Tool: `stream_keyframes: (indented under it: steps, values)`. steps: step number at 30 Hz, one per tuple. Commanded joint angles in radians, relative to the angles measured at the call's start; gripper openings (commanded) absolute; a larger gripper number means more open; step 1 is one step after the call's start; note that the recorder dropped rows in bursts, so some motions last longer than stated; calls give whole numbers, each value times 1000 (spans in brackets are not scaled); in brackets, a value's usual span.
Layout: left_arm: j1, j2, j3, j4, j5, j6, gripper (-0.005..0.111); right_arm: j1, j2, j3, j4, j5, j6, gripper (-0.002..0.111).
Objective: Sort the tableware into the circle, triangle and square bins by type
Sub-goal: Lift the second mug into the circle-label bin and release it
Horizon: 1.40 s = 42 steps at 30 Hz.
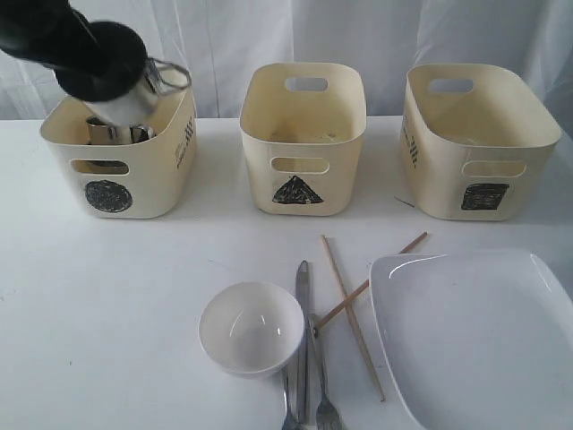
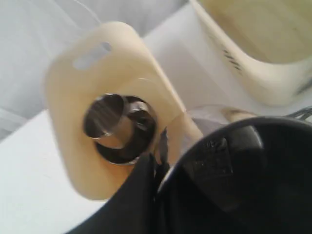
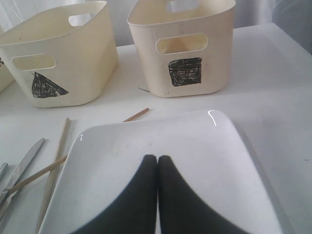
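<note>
Steel mug (image 1: 136,97) pinched by left gripper (image 1: 112,72); right gripper (image 3: 157,160) pressed together above plate (image 3: 204,156).

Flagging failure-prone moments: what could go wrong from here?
1. The steel mug hangs tilted above the circle bin. If it is released here, it could strike the steelware already inside or catch the rim.
2. The chopsticks lie crossed, one touching the cutlery beside the small white bowl. Lifting one piece may drag others.
</note>
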Motion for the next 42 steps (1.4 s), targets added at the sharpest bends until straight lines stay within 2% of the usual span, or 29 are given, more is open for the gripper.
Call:
stream_keyframes:
  steps: [1, 6, 9, 23, 32, 37, 40, 42]
  values:
    - [60, 40, -99, 220, -14, -185, 0, 0, -3, 6, -2, -5, 5, 0]
    - [150, 153, -200, 198, -45, -241, 0, 0, -3, 6, -2, -5, 27, 0]
    - [175, 220, -236, 167, -75, -254, 0, 0, -3, 6, -2, -5, 29, 0]
    - [175, 463, -291, 71, -79, -254, 0, 0, -3, 6, -2, -5, 29, 0]
    - [175, 521, -291, -56, -23, -181, 0, 0, -3, 6, -2, -5, 29, 0]
    - [175, 547, -291, -65, -21, -178, 0, 0, -3, 6, -2, -5, 29, 0]
    - [175, 554, -291, -68, -18, -178, 6, 0, -3, 6, -2, -5, 29, 0]
    - [175, 551, -291, -68, -28, -178, 17, 0, -3, 6, -2, -5, 29, 0]
